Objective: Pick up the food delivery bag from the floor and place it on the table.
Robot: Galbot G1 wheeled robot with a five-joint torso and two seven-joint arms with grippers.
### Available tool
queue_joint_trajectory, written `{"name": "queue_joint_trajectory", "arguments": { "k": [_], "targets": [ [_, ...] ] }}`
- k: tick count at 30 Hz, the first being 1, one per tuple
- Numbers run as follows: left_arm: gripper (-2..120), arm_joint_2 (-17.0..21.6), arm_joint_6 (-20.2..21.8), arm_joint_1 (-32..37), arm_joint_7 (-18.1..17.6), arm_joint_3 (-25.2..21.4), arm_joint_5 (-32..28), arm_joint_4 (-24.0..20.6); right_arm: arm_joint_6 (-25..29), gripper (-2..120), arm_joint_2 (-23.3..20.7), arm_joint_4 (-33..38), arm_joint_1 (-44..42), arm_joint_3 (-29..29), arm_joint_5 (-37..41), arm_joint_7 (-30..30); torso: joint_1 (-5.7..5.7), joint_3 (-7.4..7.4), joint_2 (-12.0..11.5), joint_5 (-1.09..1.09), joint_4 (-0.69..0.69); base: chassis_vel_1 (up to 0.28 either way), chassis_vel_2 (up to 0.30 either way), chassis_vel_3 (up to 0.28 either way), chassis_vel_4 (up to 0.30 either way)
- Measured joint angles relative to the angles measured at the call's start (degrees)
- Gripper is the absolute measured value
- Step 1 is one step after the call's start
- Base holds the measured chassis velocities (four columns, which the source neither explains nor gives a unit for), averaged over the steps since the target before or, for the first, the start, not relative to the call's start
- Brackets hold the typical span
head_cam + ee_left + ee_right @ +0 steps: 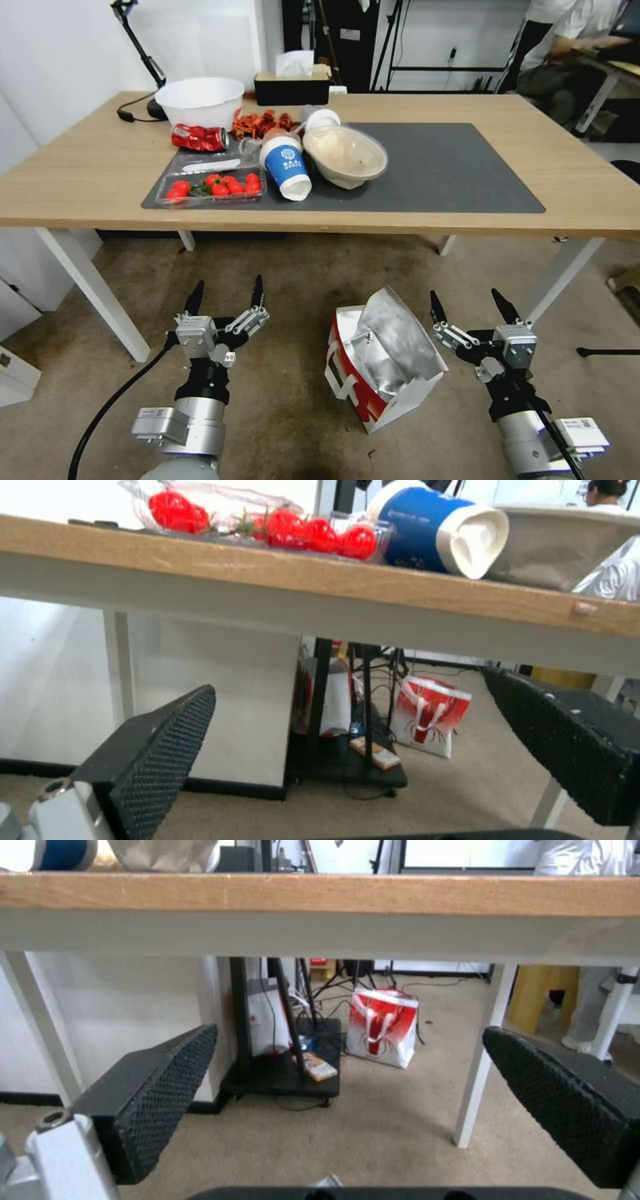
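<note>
The food delivery bag point(383, 363) stands upright on the floor point(293, 280) in front of the table point(80, 180). It is white with a red side, and its silver foil lining bulges out of the open top. My right gripper point(465, 303) hovers open just to the right of the bag, fingers pointing toward the table. My left gripper point(227, 293) is open too, and stands farther off to the bag's left. Both wrist views look under the table edge between spread fingers point(153, 760) point(153, 1095), and nothing is held.
The mat's left half holds a tomato tray point(213, 187), a tipped blue cup point(287, 170), a lidded bowl point(347, 157) and a crushed can point(199, 137); a white bowl point(200, 100) stands beyond the mat. The mat's right half point(460, 173) is bare. White table legs point(100, 300) flank the floor space. Another red-and-white bag point(383, 1027) stands beyond the table.
</note>
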Motion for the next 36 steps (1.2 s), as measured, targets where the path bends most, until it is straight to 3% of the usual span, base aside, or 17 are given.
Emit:
{"name": "queue_joint_trajectory", "arguments": {
  "k": [36],
  "targets": [
    [100, -0.2, -1.5, 0.2, 0.0, -0.4, 0.3, 0.8, -0.2, 100, 0.0, -0.4, 0.1, 0.0, 0.0, -0.1, -2.87, -5.54, -8.4, 0.00, 0.00, 0.000, 0.000, 0.000, 0.000]
  ]
}}
